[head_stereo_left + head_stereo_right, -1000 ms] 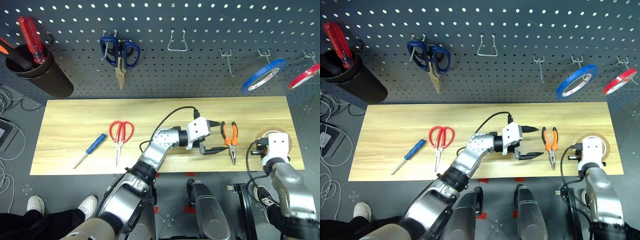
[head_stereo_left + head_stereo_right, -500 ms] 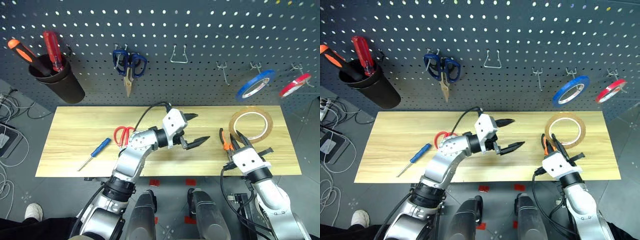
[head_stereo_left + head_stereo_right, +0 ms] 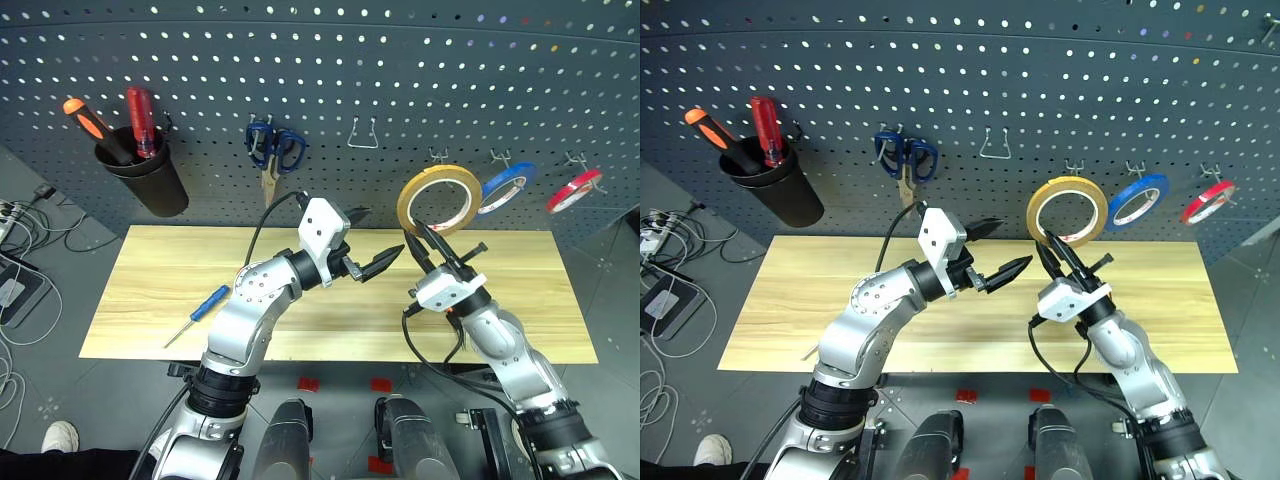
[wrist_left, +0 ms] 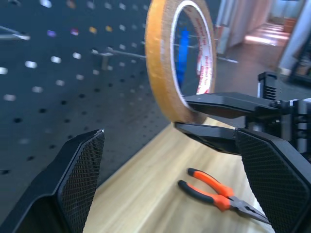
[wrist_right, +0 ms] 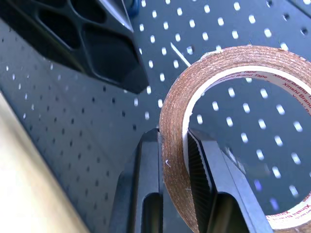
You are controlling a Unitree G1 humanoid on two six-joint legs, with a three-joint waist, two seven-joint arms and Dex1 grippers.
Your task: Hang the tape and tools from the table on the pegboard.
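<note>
Tape has come off the tabletop since earlier and is hanging up in front of the pegboard, at 9 o'clock of the blue roll. Right end effector is angling upward, clamping the tape's lower rim. Left end effector is hovering level with its fingers spread wide, empty.

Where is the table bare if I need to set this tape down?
Bare: the table's right end, beyond the right claw, below the blue roll and red roll; also the left strip between black cup and blue screwdriver. Crowded: the middle, with left claw, tape and pliers.
</note>
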